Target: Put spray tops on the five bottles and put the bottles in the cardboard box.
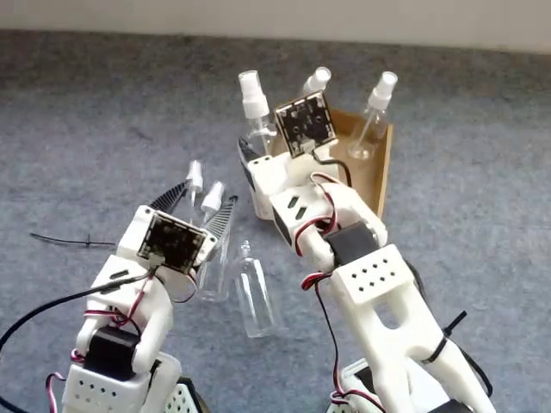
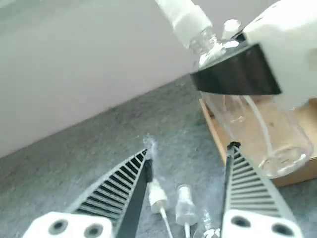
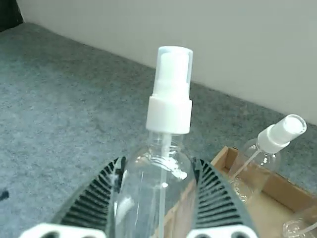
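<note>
Right gripper [image 3: 158, 171] is clamped on a capped bottle [image 1: 261, 129], long axis upright, just beside the cardboard box [image 1: 386, 168]. The box lies on the side away from the left arm, so the right arm looks best placed for the drop. Left gripper [image 2: 189, 148] is spread wide around two loose spray tops [image 1: 195, 176], gripping nothing.

High cam overhead; wrist cams close, fwd-facing; all share cardboard box [image 1: 385, 172].
</note>
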